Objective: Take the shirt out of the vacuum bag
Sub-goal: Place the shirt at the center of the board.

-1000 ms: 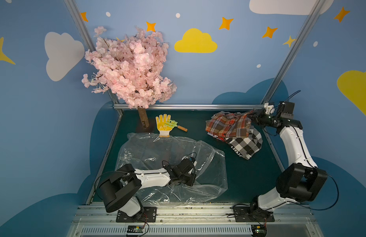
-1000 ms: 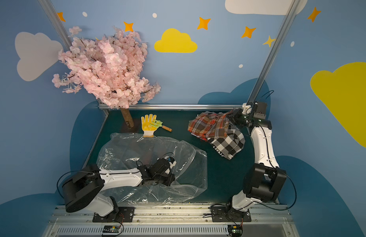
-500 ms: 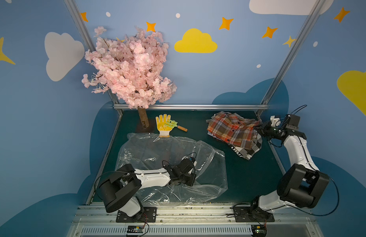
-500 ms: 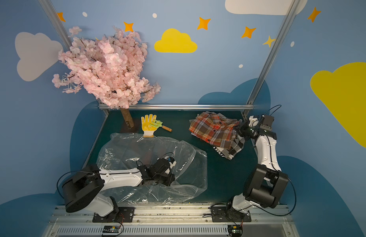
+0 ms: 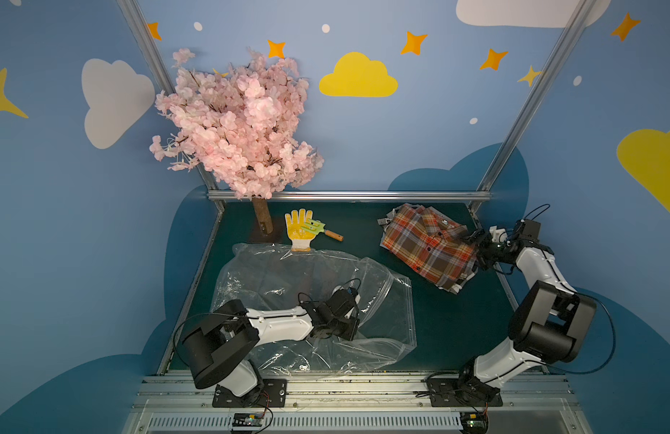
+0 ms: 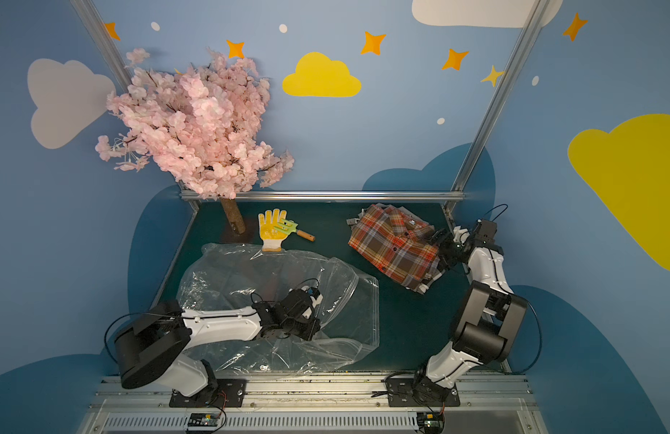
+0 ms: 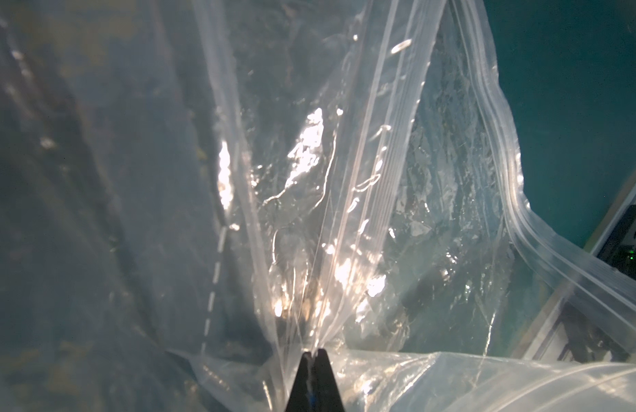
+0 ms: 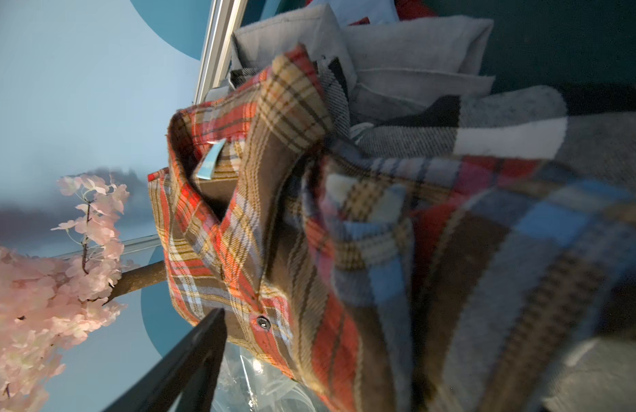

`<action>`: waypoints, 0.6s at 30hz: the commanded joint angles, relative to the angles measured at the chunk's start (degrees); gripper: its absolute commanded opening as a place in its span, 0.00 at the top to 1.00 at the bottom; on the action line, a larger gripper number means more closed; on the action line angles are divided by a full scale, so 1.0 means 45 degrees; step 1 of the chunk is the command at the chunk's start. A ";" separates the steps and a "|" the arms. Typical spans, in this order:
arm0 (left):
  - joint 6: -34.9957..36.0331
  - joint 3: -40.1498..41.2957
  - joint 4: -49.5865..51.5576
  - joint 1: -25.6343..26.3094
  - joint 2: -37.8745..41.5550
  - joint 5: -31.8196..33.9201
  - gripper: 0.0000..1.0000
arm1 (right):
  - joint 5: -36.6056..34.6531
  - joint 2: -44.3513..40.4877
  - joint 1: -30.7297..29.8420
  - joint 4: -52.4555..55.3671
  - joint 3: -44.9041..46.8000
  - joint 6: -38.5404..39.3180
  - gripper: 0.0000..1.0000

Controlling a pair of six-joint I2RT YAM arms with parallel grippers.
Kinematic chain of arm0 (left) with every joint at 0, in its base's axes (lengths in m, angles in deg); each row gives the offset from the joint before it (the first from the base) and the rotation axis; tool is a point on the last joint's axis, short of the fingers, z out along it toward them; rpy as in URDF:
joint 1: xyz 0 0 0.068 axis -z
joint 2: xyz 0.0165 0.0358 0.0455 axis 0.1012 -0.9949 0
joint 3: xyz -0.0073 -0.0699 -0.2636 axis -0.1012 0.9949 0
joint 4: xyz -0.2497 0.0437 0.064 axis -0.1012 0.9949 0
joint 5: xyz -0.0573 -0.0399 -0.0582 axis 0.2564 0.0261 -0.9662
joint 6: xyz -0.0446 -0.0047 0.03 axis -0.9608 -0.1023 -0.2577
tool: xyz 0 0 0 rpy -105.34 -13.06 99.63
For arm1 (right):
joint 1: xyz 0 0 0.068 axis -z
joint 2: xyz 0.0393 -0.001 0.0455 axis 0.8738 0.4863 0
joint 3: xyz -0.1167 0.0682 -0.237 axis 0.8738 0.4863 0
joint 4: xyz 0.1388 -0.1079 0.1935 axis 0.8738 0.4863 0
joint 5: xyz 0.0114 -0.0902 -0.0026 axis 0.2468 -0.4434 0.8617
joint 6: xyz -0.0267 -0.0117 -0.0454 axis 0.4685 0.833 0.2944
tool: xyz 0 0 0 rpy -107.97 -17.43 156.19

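Left wrist view shows the left gripper point(image 7: 312, 353) with its two black tips pressed tight together. They pinch a bunch of the clear bag point(image 7: 345, 160). The shiny, crinkly plastic fans out from the pinch. The zip edge point(image 7: 502, 171) runs along one side.

In both top views the bag point(image 5: 273, 278) point(image 6: 232, 278) lies on the near left part of the green table point(image 5: 438, 319). The left arm lies low across the bag's near part, and its gripper is about at the bag's middle.

The shirt point(image 5: 427, 244) point(image 6: 393, 244) is out of the bag. It lies at the far right of the table, close beside the bag. It has red, brown and white checks. Some grey cloth point(image 5: 457, 286) peeks out from under its near edge.

The right gripper point(image 5: 475, 250) is at the shirt's right edge. In the right wrist view one black finger point(image 8: 188, 364) sticks out far to one side, so the jaws stand apart. Cloth hides the other finger. The shirt point(image 8: 238, 232) fills most of that view, and I cannot tell if a finger touches it.

A pink tree point(image 5: 235, 124) stands in the far left corner. A yellow glove point(image 5: 297, 229) lies beside it, with a small green rake point(image 5: 314, 226) on top. The glove's cuff meets the bag's far edge.
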 commanded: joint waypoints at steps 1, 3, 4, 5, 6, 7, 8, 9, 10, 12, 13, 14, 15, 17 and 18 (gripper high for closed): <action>0.0135 -0.0350 0.0726 -0.0143 -0.0227 0.0103 0.97 | -0.0390 -0.0909 0.0344 -0.0757 0.0529 -0.0209 0.11; 0.0110 -0.0428 0.0746 -0.0236 -0.0238 0.0104 0.97 | -0.0569 -0.1313 0.0619 -0.0833 0.0683 -0.0313 0.11; 0.0166 -0.0504 0.0807 -0.0295 -0.0249 0.0115 0.97 | -0.0632 -0.1476 0.0769 -0.0820 0.0725 -0.0329 0.11; 0.0224 -0.0576 0.0889 -0.0312 -0.0257 0.0112 0.97 | -0.0717 -0.1671 0.0928 -0.0791 0.0806 -0.0362 0.11; 0.0256 -0.0644 0.0949 -0.0360 -0.0286 0.0119 0.97 | -0.0864 -0.1840 0.1067 -0.0761 0.0866 -0.0390 0.11; 0.0303 -0.0701 0.0980 -0.0400 -0.0306 0.0109 0.97 | -0.1065 -0.1991 0.1223 -0.0761 0.0920 -0.0445 0.11; 0.0322 -0.0735 0.0963 -0.0444 -0.0307 0.0066 0.97 | -0.1188 -0.2158 0.1384 -0.0742 0.0940 -0.0480 0.11; 0.0355 -0.0784 0.0979 -0.0470 -0.0326 0.0043 0.97 | -0.1253 -0.2287 0.1505 -0.0703 0.0962 -0.0502 0.11; 0.0380 -0.0827 0.1014 -0.0514 -0.0346 0.0041 0.97 | -0.1326 -0.2434 0.1570 -0.0598 0.0961 -0.0515 0.11; 0.0396 -0.0839 0.1036 -0.0605 -0.0361 0.0079 0.97 | -0.1329 -0.2751 0.1592 -0.0480 0.1079 -0.0517 0.11; 0.0391 -0.0822 0.1039 -0.0671 -0.0337 0.0099 0.97 | -0.1208 -0.2973 0.1591 -0.0405 0.1177 -0.0544 0.11; 0.0378 -0.0819 0.1053 -0.0745 -0.0331 0.0099 0.97 | -0.1132 -0.3330 0.1590 -0.0341 0.1354 -0.0559 0.11; 0.0413 -0.0810 0.1094 -0.0824 -0.0302 0.0128 0.97 | -0.1118 -0.3686 0.1563 -0.0295 0.1538 -0.0597 0.11; 0.0413 -0.0789 0.1136 -0.0979 -0.0192 0.0139 0.97 | -0.1197 -0.4569 0.1523 -0.0198 0.2037 -0.0555 0.11; 0.0463 -0.0790 0.1136 -0.1016 -0.0148 0.0121 0.97 | -0.1071 -0.4901 0.1491 -0.0194 0.2197 -0.0519 0.11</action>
